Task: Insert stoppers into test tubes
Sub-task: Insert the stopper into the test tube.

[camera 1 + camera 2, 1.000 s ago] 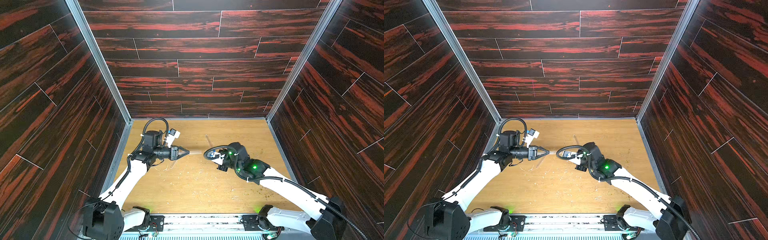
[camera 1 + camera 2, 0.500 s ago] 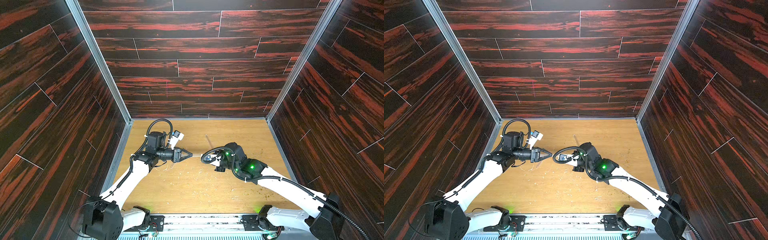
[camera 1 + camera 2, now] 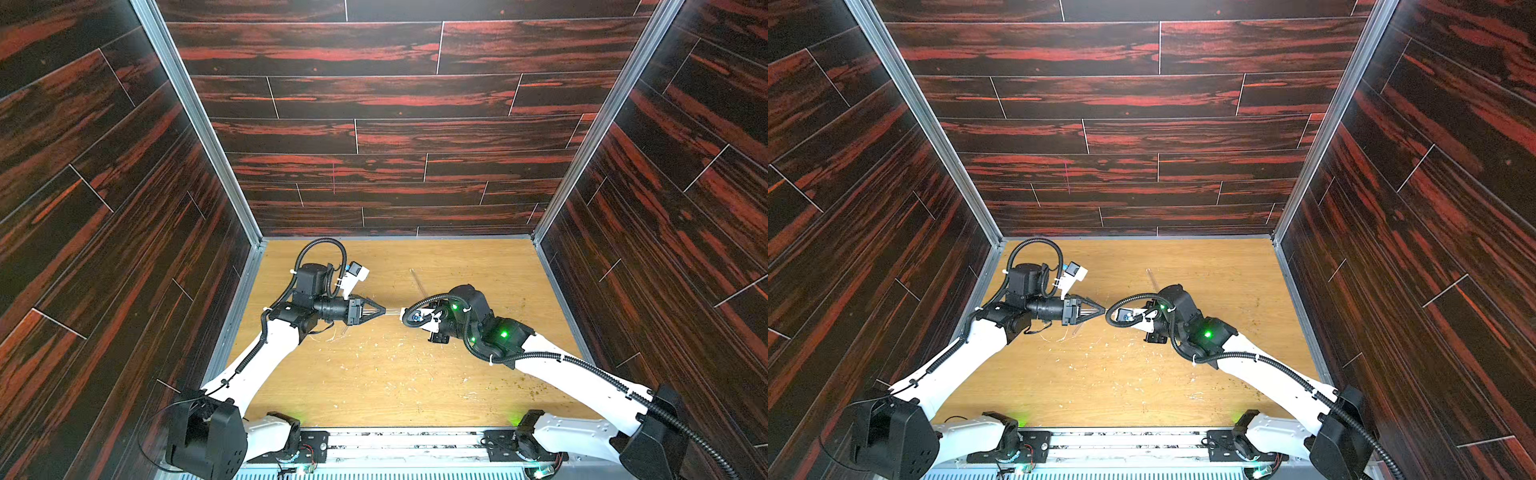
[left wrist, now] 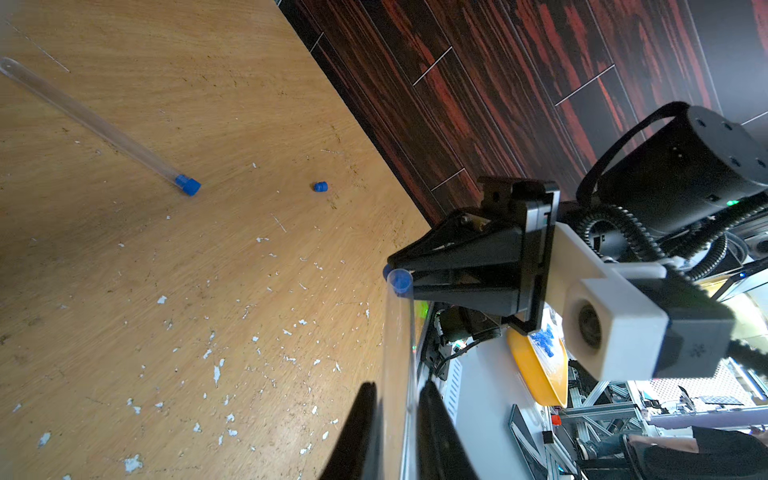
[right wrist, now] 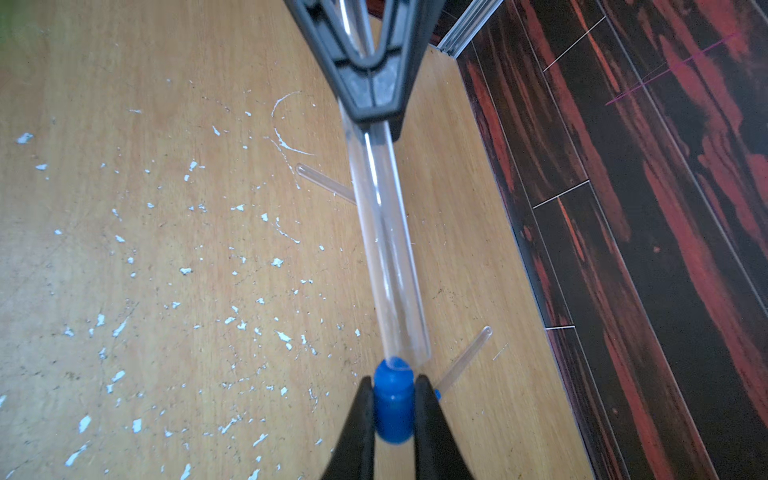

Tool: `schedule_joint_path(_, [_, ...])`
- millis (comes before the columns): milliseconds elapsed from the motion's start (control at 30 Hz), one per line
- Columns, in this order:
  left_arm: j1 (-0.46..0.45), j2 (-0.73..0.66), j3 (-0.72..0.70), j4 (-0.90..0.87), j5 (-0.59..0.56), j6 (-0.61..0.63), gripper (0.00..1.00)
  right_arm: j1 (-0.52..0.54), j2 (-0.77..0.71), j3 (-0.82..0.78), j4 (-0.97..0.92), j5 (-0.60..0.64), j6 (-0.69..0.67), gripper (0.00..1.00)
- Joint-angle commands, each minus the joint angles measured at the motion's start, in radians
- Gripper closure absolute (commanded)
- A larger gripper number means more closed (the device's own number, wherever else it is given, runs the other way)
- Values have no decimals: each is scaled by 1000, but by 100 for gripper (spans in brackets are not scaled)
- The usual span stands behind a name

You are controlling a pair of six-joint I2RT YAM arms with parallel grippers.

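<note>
Right wrist: stopper [image 5: 392, 409] at rim of tube [image 5: 388, 257].
Right gripper [image 5: 393, 384] pinches stopper, left gripper [image 5: 371, 109] clamps tube, which hangs clear above table [image 5: 166, 249].

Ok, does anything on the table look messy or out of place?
Yes. Pale flakes are strewn over the table, like chipped debris, and a curved white scuff marks the wood. One loose stopper lies alone, away from the capped tube.

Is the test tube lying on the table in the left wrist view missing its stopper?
No, that test tube has a blue stopper plugged into its end.
</note>
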Motion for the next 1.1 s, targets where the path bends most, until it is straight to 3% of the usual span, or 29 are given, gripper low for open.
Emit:
schedule_joint_path(0, [-5, 3, -11, 10, 25, 24, 85, 8, -9, 21, 29, -25, -12, 93])
schedule_joint_path(467, [-4, -1, 12, -9, 51, 25, 85, 7, -23, -18, 60, 52, -42, 94])
schedule_joint_path(1067, [1, 4, 16, -28, 10, 43, 86, 16, -35, -12, -4, -22, -64, 94])
